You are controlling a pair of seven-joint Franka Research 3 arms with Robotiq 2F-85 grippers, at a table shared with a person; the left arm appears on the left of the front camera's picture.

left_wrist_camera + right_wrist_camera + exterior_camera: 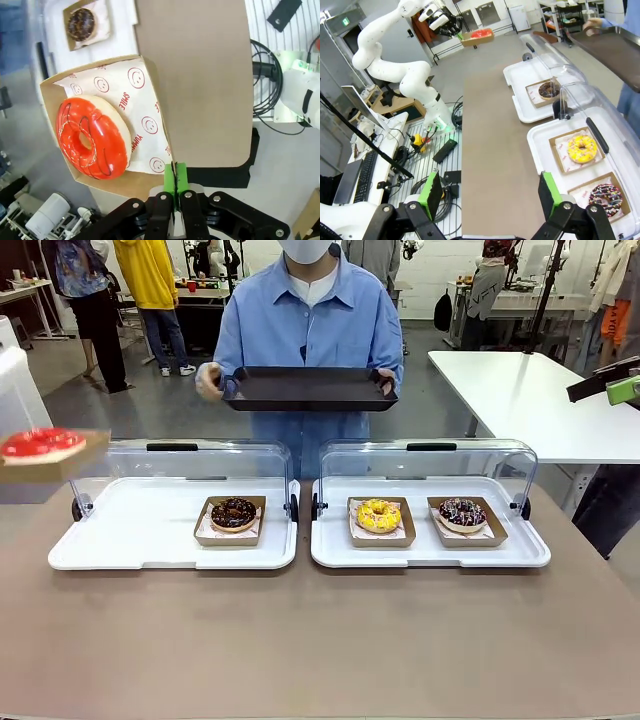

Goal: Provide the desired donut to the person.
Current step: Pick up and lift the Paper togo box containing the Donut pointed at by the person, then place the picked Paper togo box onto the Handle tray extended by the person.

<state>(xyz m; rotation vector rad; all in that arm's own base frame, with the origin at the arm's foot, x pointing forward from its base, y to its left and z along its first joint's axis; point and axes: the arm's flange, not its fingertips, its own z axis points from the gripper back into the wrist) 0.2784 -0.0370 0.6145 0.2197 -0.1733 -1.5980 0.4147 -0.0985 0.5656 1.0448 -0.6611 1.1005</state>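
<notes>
The left pincer (175, 172) is clamped on the rim of a cardboard tray (112, 186) carrying the red-glazed donut (92, 135), held aloft at nine o'clock in the front view. The right pincer (491, 197) gapes wide, empty. At twelve o'clock the person (310, 320) holds a black tray (308, 388).

A person (305, 330) in a light blue shirt stands at the far side of the table (320, 640), holding a black tray (308, 388) in both hands. Two white display trays sit side by side: the left tray (130, 530) carries a chocolate donut (234, 513), the right tray (430, 556) a yellow donut (378, 515) and a sprinkled donut (462, 512). At the left edge, a blurred red-glazed donut (40, 444) in a cardboard box (62, 468) appears to hang above the table.
</notes>
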